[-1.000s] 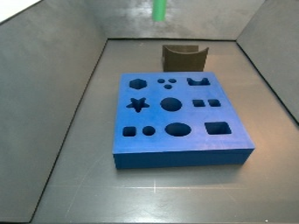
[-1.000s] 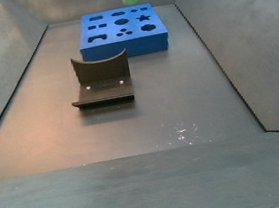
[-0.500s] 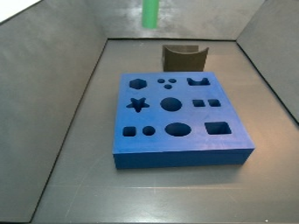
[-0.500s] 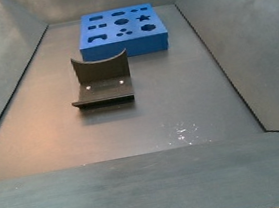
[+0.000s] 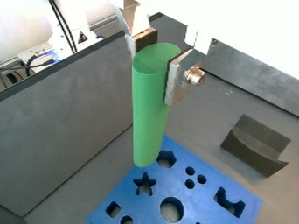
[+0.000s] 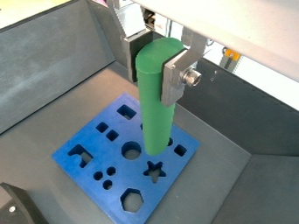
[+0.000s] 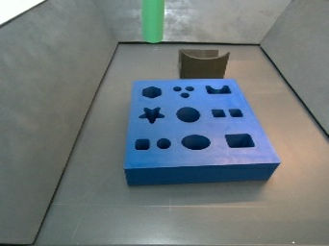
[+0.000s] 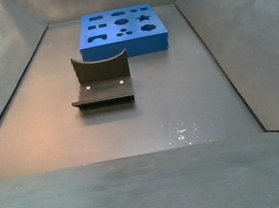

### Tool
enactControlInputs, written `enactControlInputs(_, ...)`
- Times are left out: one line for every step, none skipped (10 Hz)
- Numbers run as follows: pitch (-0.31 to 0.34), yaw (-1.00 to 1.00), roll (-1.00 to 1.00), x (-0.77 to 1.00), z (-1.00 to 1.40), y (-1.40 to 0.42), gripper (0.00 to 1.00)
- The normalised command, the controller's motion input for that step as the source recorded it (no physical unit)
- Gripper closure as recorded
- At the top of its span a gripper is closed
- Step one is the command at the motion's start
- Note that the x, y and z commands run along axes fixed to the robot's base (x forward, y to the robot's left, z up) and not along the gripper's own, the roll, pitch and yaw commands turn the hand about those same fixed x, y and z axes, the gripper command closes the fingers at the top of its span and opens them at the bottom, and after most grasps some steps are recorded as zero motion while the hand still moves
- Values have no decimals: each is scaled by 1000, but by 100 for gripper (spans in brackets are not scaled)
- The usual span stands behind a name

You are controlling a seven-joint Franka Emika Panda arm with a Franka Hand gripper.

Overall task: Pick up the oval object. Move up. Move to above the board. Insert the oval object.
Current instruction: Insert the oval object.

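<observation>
The gripper [image 6: 173,66] clenches the oval object [image 6: 156,105], hanging upright high over the board [image 6: 87,144]. In a side view the rod [image 7: 153,19] has drifted left along the top edge, so transport is underway; alignment with the oval cutout seems unfinished.

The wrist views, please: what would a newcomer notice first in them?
The bright green oval object hangs upright, clamped near its top by the gripper, its lower end high above the board. That blue board, full of dark cutouts, lies on the grey floor, with the dark fixture standing beside it.
</observation>
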Motion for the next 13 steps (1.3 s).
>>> enactControlInputs(-30, 69, 0, 214, -40, -114, 100)
enactControlInputs(-50, 60, 27, 440, -91, -269, 100)
enactControlInputs(-11, 66, 57, 666, -106, -351, 100)
enactControlInputs(0, 66, 69, 783, -131, -380, 100)
enactControlInputs(0, 134, 99, 794, -220, -437, 100)
enactControlInputs(64, 166, 100, 800, -300, -466, 100)
enactControlInputs(149, 40, 111, 771, -369, -523, 100)
enactControlInputs(117, -183, 97, 540, -386, -483, 100)
enactControlInputs(3, -680, 51, 169, -369, -311, 100)
enactControlInputs(39, -749, 40, 51, -380, -283, 100)
enactControlInputs(0, -934, 27, 0, -394, -206, 100)
enactControlInputs(0, -971, 21, 0, -400, -146, 100)
enactControlInputs(0, -1000, 17, 0, -400, -100, 100)
